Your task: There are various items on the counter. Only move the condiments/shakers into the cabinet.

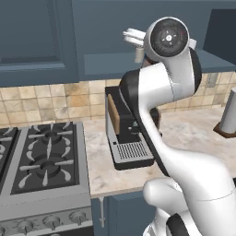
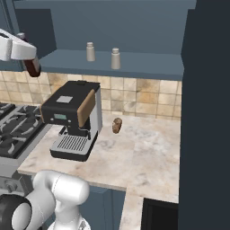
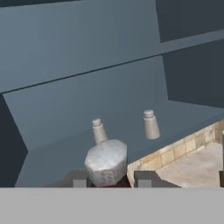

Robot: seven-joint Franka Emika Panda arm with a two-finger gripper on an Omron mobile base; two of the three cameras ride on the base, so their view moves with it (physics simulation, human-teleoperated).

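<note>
Fingers (image 3: pixel 111 180) clamped on the dark bottle (image 2: pixel 32 67), raised at the cabinet (image 2: pixel 134 67) shelf's left end; both shakers (image 2: pixel 90 51) upright on the shelf.

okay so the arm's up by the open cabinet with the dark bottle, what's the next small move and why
Probably ease the end effector forward over the cabinet shelf and lower it. It is shut on the dark bottle, which hangs in the air near the shelf's left end. Both shakers already stand upright on the shelf, further right, so the near spot looks free.
</note>
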